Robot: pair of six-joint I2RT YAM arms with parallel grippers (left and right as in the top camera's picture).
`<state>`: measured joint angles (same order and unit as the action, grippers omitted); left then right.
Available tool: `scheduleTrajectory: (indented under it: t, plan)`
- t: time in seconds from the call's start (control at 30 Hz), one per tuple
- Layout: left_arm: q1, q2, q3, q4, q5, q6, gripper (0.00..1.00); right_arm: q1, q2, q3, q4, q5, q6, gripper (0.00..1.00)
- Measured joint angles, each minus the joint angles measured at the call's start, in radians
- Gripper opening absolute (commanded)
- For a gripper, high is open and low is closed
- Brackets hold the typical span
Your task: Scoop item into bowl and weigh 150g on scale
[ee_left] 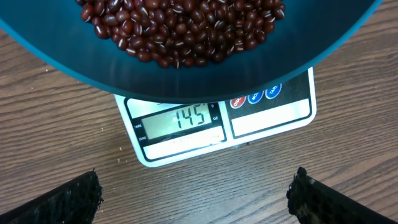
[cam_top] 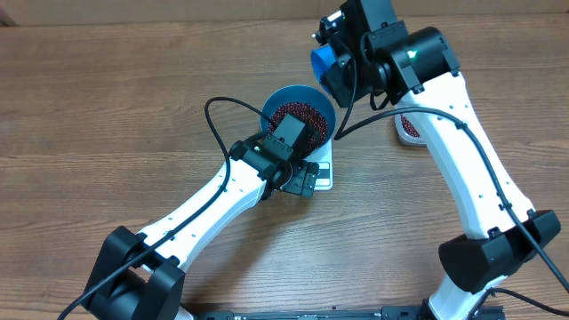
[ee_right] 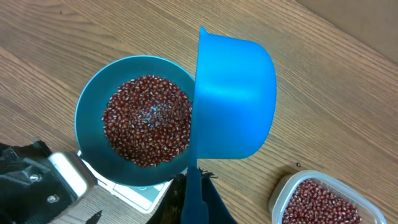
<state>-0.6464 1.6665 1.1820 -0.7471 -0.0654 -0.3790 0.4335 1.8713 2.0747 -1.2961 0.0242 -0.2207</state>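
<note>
Half scale [ee_left: 268,116] hidden under bowl [ee_left: 186,82]; L tool [ee_left: 196,194] spread, R tool [ee_right: 194,203] pinching scoop [ee_right: 234,93] handle.

The beans [ee_left: 186,25] are dark red-brown with tiny white stripes, the bowl [ee_right: 87,118] and the scoop [ee_right: 236,93] are both blue, the scale [ee_left: 270,118] is white with red and blue buttons [ee_left: 255,98], and the desk [cam_top: 107,89] is brown with wood lines.

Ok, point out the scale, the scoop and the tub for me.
scale [ee_left: 180,118]: left wrist view, on its grey display.
scoop [ee_right: 236,99]: right wrist view, on the cup's outer wall.
tub [ee_right: 280,190]: right wrist view, on its left rim.
</note>
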Motion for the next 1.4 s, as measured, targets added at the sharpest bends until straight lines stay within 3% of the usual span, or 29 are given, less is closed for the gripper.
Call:
scheduleTrajectory:
  t: [0.4, 1.4]
  plan:
    - [0.000, 0.000, 0.000, 0.000, 0.000, 0.000, 0.99, 0.003, 0.000, 0.000, 0.002, 0.054, 0.010, 0.04]
    - [0.000, 0.000, 0.000, 0.000, 0.000, 0.000, 0.99, 0.021, 0.000, 0.000, -0.005, -0.037, -0.027, 0.05]
